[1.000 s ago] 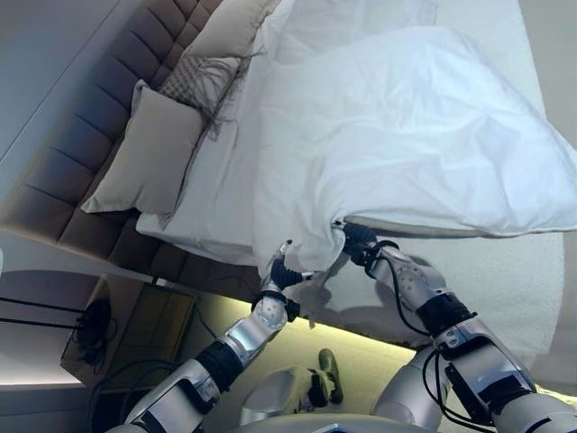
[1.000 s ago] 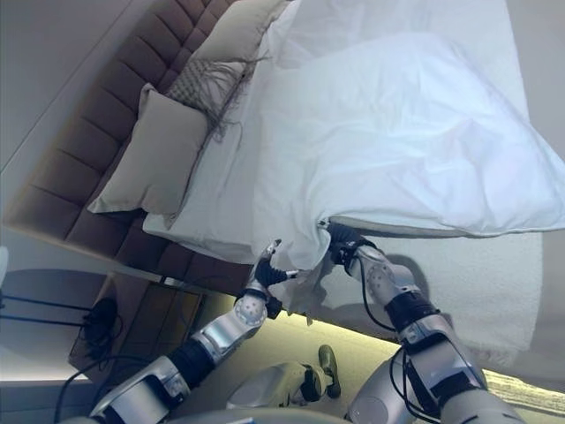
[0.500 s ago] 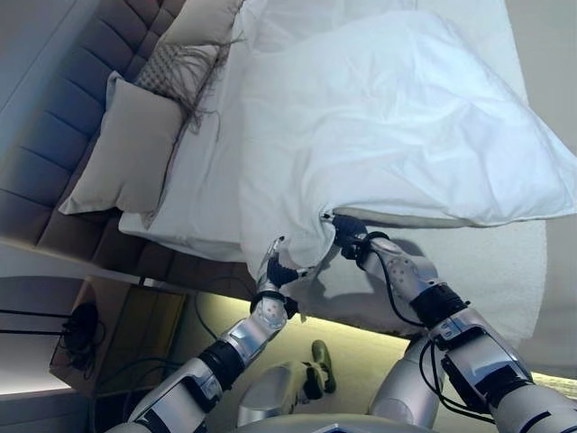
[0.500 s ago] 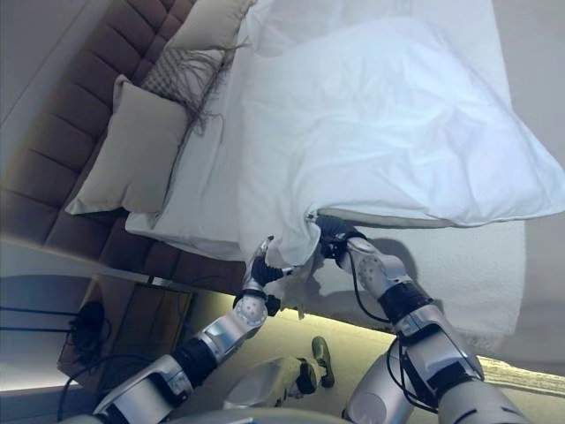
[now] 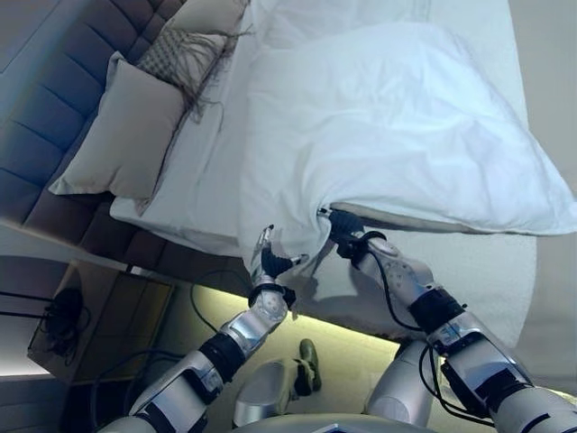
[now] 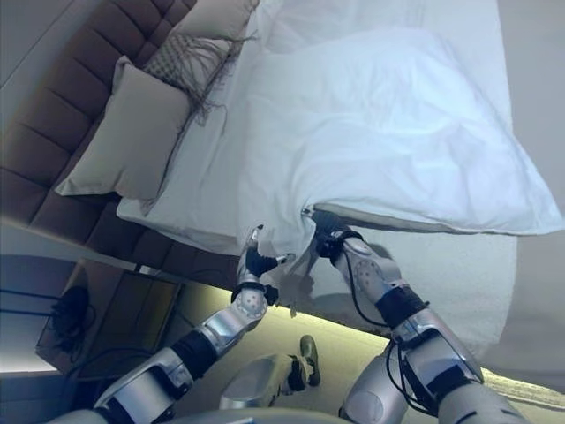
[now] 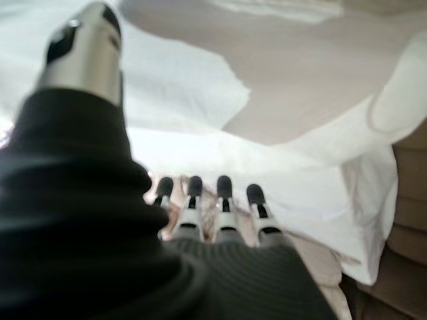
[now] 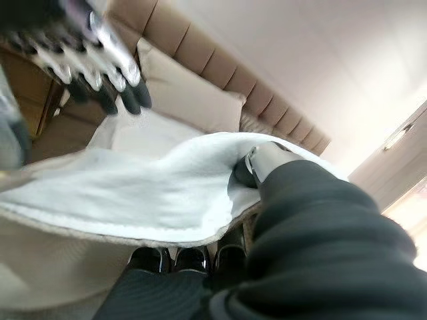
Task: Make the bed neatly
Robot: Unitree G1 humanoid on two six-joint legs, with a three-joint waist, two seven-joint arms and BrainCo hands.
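Note:
A white duvet lies bunched across the bed, its near corner hanging over the side edge. My right hand is shut on that edge, the thumb on top of the cloth and the fingers beneath it. My left hand is open just beside the hanging corner, fingers straight and pointing up at the duvet, holding nothing. It also shows in the right wrist view as a left hand above the cloth.
A beige pillow and a fringed cushion lean on the padded headboard at the left. The bare mattress sheet shows under the duvet at the right. A bedside table stands lower left.
The camera has shifted a little. My left hand is still open close beside the duvet corner. My right hand keeps its hold on the edge.

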